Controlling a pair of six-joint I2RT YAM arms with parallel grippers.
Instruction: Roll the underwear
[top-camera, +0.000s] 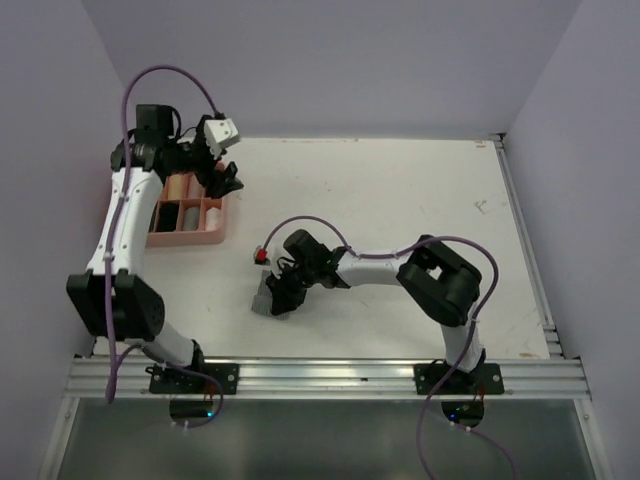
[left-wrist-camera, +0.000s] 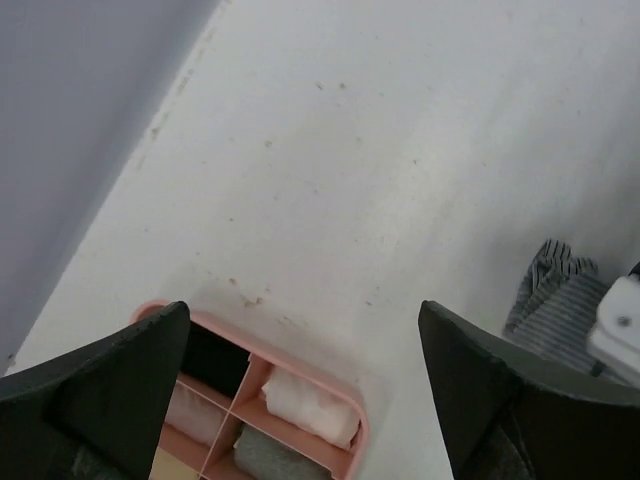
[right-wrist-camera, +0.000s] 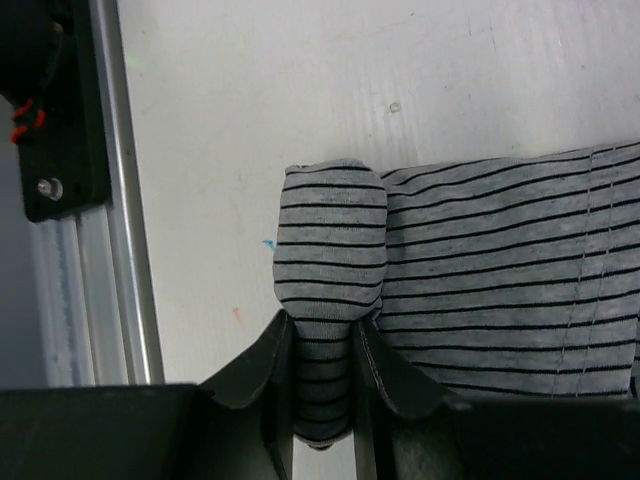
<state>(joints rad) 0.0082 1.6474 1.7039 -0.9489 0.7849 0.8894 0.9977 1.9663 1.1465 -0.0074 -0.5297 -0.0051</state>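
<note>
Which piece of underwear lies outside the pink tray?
The grey striped underwear, on the table, its rolled end pinched between the jaws of the right gripper. The other pieces, cream and grey, sit in compartments of the pink tray.

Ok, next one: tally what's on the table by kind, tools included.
Striped grey underwear, loose: 1
Pink tray: 1
Tools: 2 (left tool, right tool)
Total: 4
Rolled pieces inside the tray are partly hidden, not counted.
</note>
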